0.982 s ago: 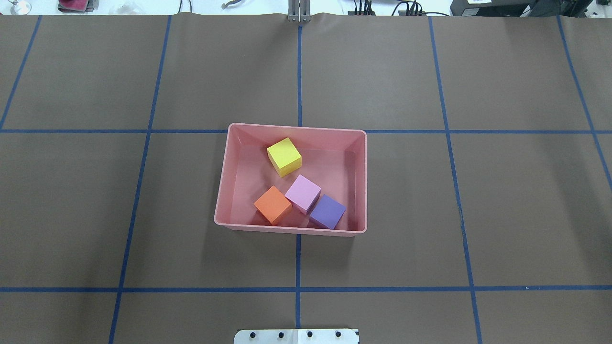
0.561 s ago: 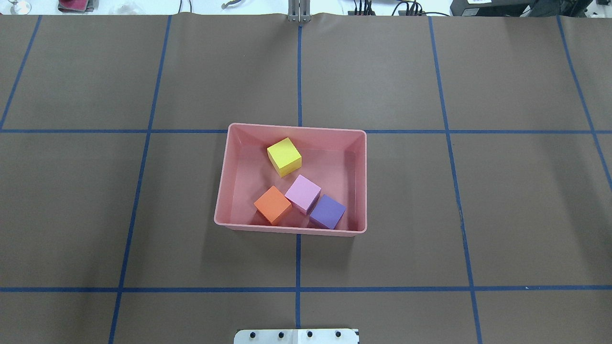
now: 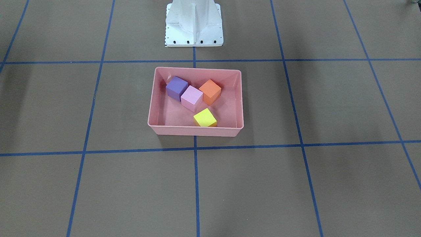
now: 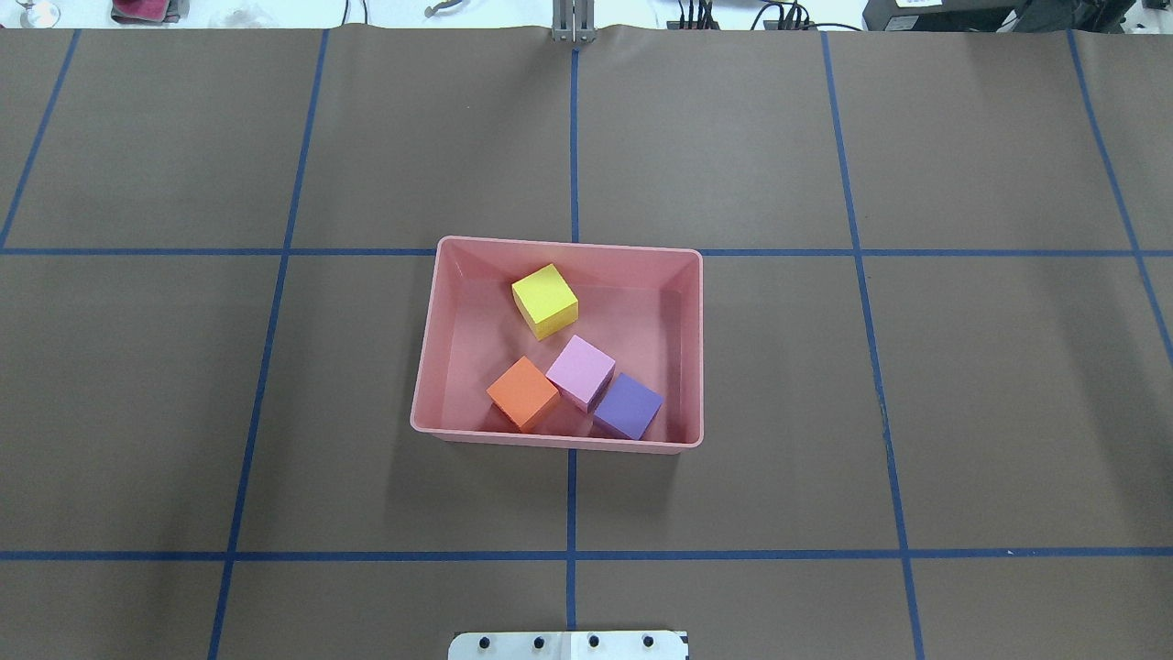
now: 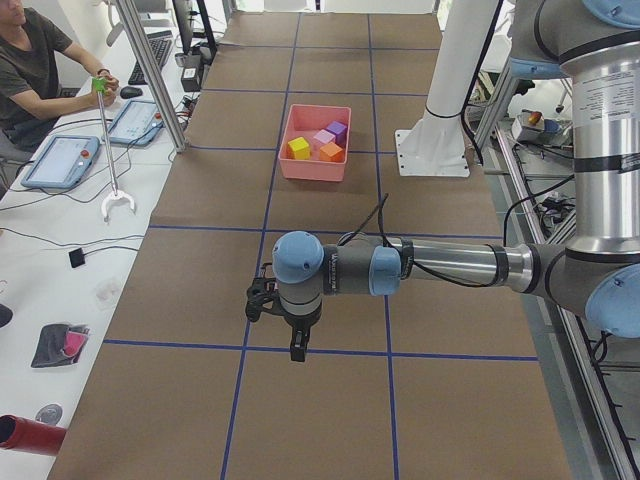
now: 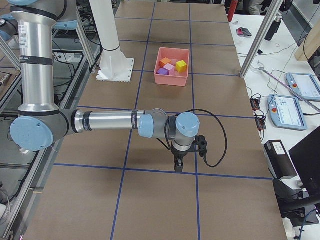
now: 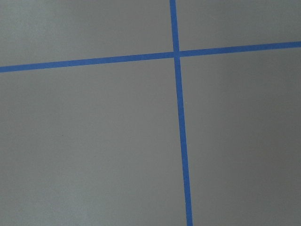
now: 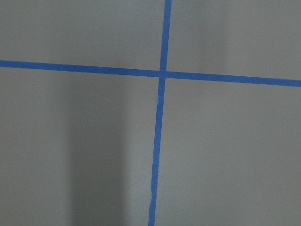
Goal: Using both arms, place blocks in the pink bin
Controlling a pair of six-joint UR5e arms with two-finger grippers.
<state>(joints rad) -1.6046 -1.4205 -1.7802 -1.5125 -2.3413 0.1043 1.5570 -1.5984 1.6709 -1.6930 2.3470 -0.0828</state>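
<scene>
Front-facing view: the bin (image 3: 195, 131) sits just above the middle of the frame on the brown worktop (image 3: 98, 191), below the white base (image 3: 194, 26). All four cubes lie inside it. Purple (image 3: 176, 87), pink (image 3: 191, 97) and orange (image 3: 210, 91) bunch together along the bin's upper side, with pink touching both neighbours. Yellow (image 3: 204, 118) sits apart, against the lower wall.

Overhead view: the bin (image 4: 431, 367) is at centre frame. Yellow (image 4: 544, 300) is in its upper half. Orange (image 4: 522, 392), pink (image 4: 581, 369) and purple (image 4: 628, 404) run in a slanted row along the lower side.

Left side view: the left arm (image 5: 440, 265) stretches across the lower middle of the frame, well apart from the bin (image 5: 313, 170) higher up. Its jaws point down above the worktop; I cannot tell whether they are apart or together. A seated person (image 5: 40, 60) is at upper left.

Right side view: the right arm (image 6: 105, 121) reaches across mid-frame, well below the bin (image 6: 172, 81). Its jaws also point down, and again I cannot tell how they stand.

Left wrist view: bare worktop and a blue tape (image 7: 177, 53) cross.

Right wrist view: the same, with another tape cross (image 8: 162, 74).
</scene>
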